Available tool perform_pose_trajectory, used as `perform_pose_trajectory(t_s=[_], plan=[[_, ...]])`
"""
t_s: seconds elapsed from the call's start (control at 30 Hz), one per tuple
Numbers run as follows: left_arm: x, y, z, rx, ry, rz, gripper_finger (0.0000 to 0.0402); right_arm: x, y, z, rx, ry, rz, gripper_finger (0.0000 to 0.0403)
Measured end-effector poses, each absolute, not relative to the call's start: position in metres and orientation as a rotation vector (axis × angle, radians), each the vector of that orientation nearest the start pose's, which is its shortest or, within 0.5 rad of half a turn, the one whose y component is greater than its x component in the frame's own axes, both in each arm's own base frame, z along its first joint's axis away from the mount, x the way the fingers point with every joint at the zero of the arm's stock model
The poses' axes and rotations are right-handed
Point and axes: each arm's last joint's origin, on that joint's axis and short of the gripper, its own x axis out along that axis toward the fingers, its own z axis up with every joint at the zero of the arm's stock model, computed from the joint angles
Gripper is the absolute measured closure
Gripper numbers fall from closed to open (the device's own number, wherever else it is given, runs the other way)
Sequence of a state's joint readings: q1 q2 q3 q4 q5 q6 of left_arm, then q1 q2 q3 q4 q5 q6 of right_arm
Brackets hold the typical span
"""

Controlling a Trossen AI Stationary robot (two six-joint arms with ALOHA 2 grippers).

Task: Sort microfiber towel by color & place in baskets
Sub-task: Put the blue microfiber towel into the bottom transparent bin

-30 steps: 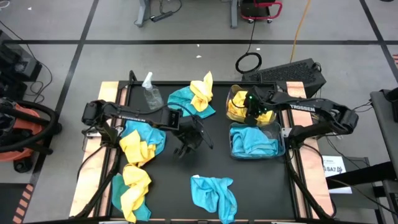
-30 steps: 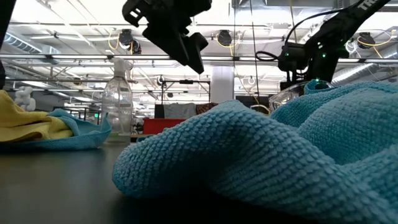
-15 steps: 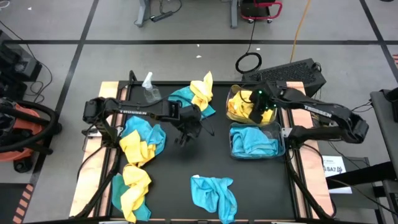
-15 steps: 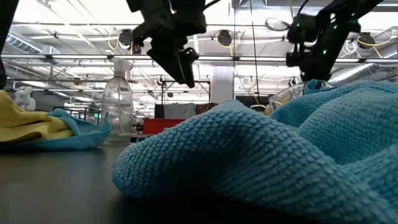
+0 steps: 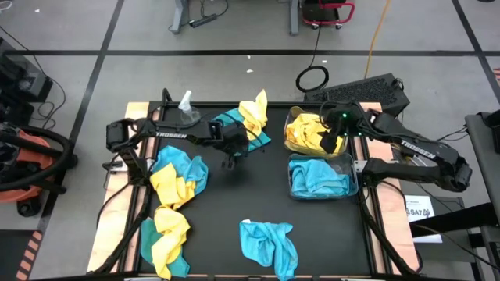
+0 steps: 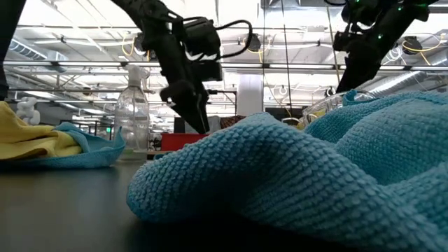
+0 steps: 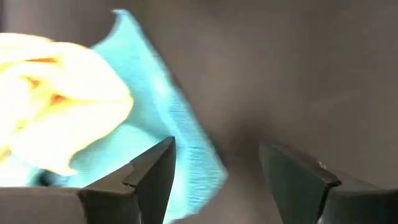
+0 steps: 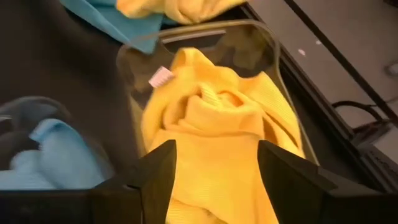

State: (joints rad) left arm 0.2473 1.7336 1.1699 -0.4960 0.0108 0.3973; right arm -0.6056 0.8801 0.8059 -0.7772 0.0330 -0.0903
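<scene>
A teal microfiber towel with a yellow one on top [image 5: 248, 123] lies at the table's far middle. My left gripper [image 5: 231, 154] hovers open just near of it. In the left wrist view its fingers [image 7: 152, 177] straddle the teal towel's edge [image 7: 186, 149]. My right gripper [image 5: 331, 144] stands open over the far right basket [image 5: 293, 140], above the bunched yellow towel [image 8: 211, 124] inside. The near right basket [image 5: 350, 183] holds teal towels [image 5: 316, 176]. Another teal towel [image 5: 269, 242] lies bunched at the near middle.
A clear spray bottle [image 5: 187, 112] stands at the far left. Mixed yellow and teal towels [image 5: 178, 176] [image 5: 164, 234] lie along the left side. Bare black mat [image 5: 258, 191] shows in the middle. In the low view the near teal towel [image 6: 294, 175] fills the foreground.
My left gripper has moved toward the table's far edge and down, up to the teal and yellow pile. My right gripper has risen a little above the yellow basket and shifted slightly toward the right edge; the yellow towel stays in the basket.
</scene>
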Motion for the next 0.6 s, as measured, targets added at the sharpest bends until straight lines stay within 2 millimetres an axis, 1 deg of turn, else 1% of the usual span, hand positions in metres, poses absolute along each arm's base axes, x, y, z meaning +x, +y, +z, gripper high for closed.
perform_pose_trajectory(t_s=[0.07, 0.2, 0.3, 0.4, 0.5, 0.6], plan=[[0.337, 0.091, 0.197, 0.235, 1.077, 0.050, 0.0164, 0.133, -0.092, 0.278, 0.173, 0.831, -0.542, 0.0182], [0.338, 0.100, 0.190, 0.222, 1.080, 0.070, 0.0164, 0.131, -0.089, 0.281, 0.196, 0.802, -0.523, 0.0182], [0.340, 0.104, 0.178, 0.189, 1.106, 0.039, 0.0164, 0.133, -0.086, 0.283, 0.206, 0.778, -0.501, 0.0182], [0.342, 0.107, 0.160, 0.154, 1.152, 0.005, 0.0164, 0.136, -0.083, 0.285, 0.201, 0.753, -0.482, 0.0182], [0.344, 0.110, 0.148, 0.191, 1.200, 0.068, 0.0164, 0.139, -0.080, 0.286, 0.198, 0.731, -0.463, 0.0182], [0.344, 0.111, 0.144, 0.217, 1.225, 0.107, 0.0179, 0.142, -0.076, 0.287, 0.195, 0.721, -0.439, 0.0182]])
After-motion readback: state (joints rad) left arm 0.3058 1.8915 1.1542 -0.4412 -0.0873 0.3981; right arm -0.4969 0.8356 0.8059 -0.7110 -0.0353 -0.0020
